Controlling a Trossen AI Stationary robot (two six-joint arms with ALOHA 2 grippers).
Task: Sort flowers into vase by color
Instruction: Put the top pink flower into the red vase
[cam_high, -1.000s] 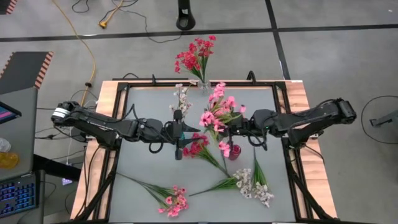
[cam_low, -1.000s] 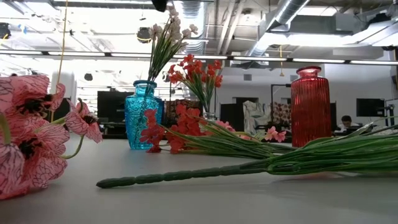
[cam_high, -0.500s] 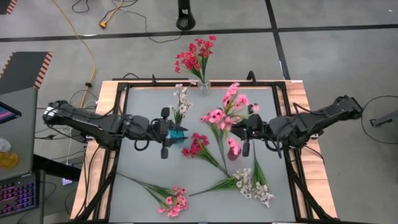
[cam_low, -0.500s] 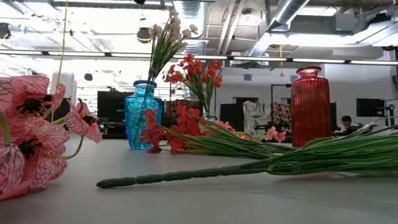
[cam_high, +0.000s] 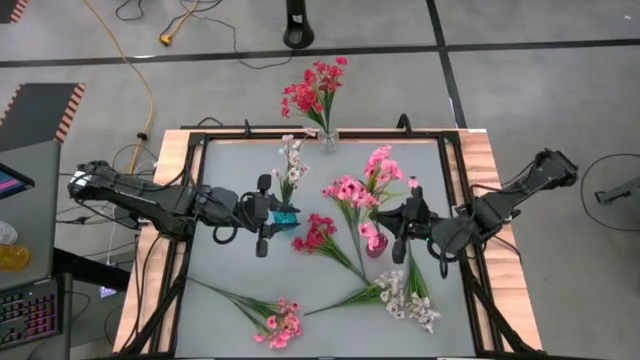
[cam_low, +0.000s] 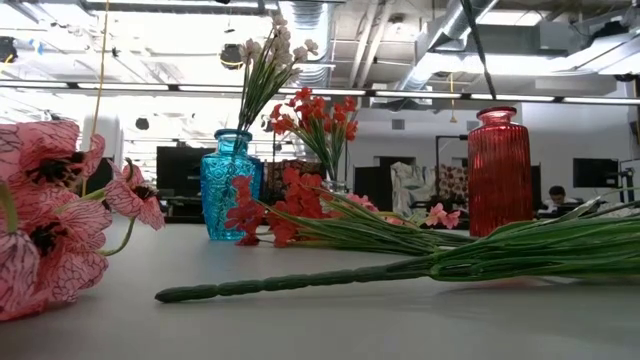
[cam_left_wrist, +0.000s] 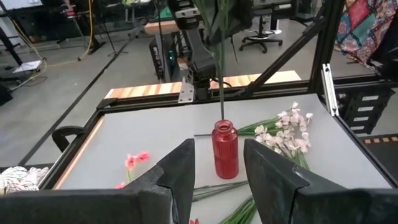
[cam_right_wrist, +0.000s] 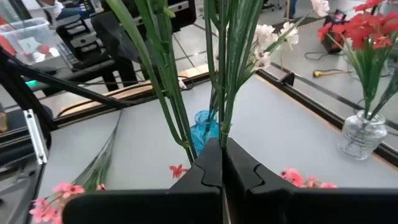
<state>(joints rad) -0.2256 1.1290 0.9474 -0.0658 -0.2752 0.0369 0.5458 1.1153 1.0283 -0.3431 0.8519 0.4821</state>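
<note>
Three vases stand on the counter (cam_high: 230, 165); nearest the front edge lie loose flowers, a pink sprig (cam_high: 278, 322) and two white sprigs (cam_high: 408, 297); a red sprig (cam_high: 316, 232) lies near the middle. Next comes the red vase (cam_high: 374, 243), with the stems of a pink bunch (cam_high: 365, 180) at or in its mouth; the right gripper (cam_high: 398, 236) sits just beside it, fingers pressed together on those green stems. Level with it, the blue vase (cam_high: 287, 215) holds a white sprig (cam_high: 291, 162); the left gripper (cam_high: 263, 213) waits beside it, fingers spread and holding nothing. Farthest off, at the back edge, a clear glass vase (cam_high: 328, 137) holds red flowers (cam_high: 315, 90).
</note>
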